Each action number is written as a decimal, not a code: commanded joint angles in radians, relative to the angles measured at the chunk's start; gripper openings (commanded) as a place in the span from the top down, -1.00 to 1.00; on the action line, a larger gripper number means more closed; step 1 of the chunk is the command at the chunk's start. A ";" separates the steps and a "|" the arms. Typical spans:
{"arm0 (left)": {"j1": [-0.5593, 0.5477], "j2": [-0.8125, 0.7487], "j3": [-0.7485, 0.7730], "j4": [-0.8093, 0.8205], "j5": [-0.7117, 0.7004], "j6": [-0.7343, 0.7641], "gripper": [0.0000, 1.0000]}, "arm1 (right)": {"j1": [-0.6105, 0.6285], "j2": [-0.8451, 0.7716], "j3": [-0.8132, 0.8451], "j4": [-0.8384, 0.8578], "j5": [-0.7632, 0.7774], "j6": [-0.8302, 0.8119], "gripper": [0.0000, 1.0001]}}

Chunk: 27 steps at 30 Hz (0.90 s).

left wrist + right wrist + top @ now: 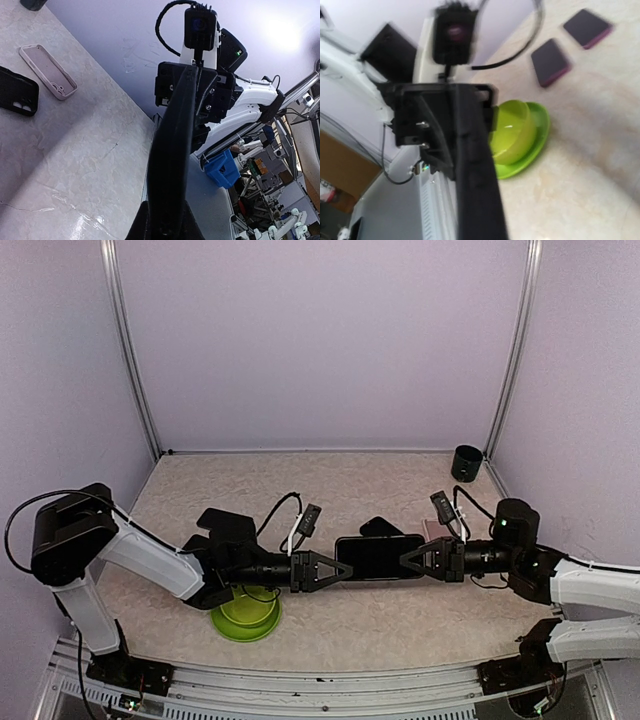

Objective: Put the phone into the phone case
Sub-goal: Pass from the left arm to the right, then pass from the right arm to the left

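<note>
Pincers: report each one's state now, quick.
Left pincer: shut on the phone.
Right pincer: shut on the same phone.

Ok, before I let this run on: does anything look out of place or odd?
Only the phone: it hangs above the table, clamped at opposite ends by the left gripper and right gripper, while the pink case lies empty on the table. Nothing looks spilled or damaged.
</note>
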 commanded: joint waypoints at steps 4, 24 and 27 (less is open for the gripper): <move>0.027 -0.043 -0.017 -0.090 -0.108 0.035 0.61 | 0.003 0.010 0.057 0.050 -0.028 0.009 1.00; -0.057 -0.408 0.013 -0.589 -0.491 0.677 -0.98 | 0.003 0.144 0.125 -0.028 -0.075 0.077 1.00; -0.105 -0.413 0.036 -0.629 -0.539 0.785 -0.98 | 0.003 0.158 0.137 -0.053 -0.073 0.084 1.00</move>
